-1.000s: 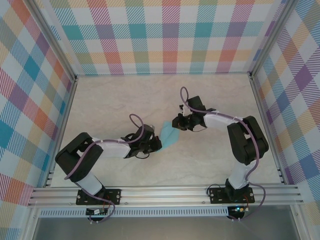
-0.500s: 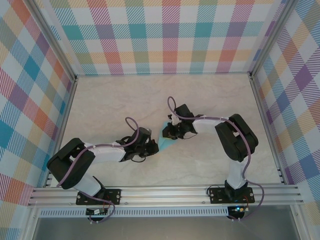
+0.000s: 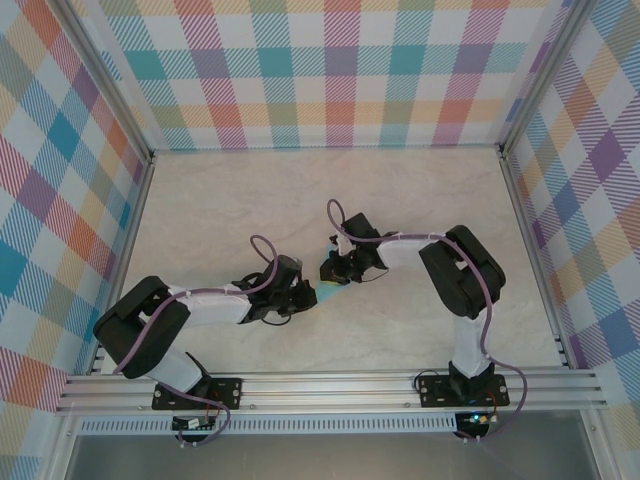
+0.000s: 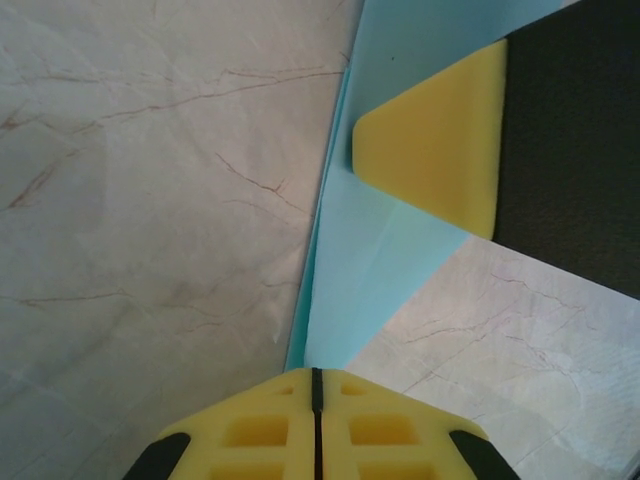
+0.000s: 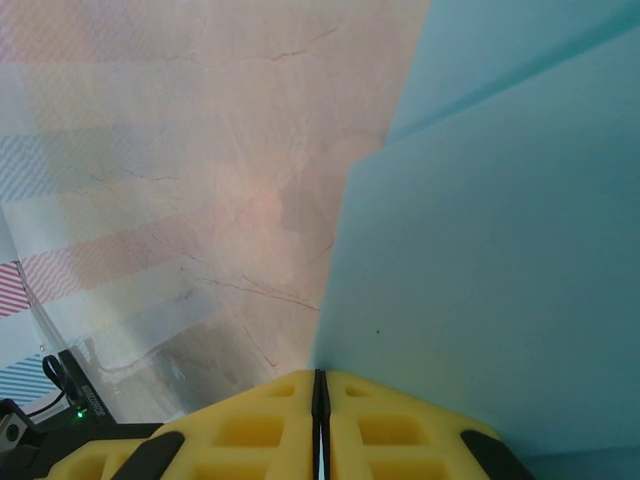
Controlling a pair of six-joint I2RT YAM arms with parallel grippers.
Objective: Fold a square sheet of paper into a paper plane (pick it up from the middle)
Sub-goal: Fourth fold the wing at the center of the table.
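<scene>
The light blue sheet of paper (image 3: 329, 293), folded into a narrow layered strip, lies on the table under and between both grippers near the table's middle. My left gripper (image 3: 310, 293) is shut on its lower end. In the left wrist view the paper (image 4: 370, 270) runs up from the closed left gripper (image 4: 316, 372) to a yellow pad of the right gripper's fingers (image 4: 440, 140). My right gripper (image 3: 328, 270) is low over the paper's middle. In the right wrist view the paper (image 5: 500, 250) spreads as a wide blue surface from the closed right gripper (image 5: 319, 374).
The marbled white table (image 3: 230, 200) stretches out on all sides. Checked walls (image 3: 340, 70) and aluminium rails (image 3: 330, 385) close in the workspace. Both arms reach toward the centre with their wrists close together.
The right gripper has moved left and toward the near edge, closing on the left gripper. The paper between them shows smaller and narrower from above. The left arm shifted slightly.
</scene>
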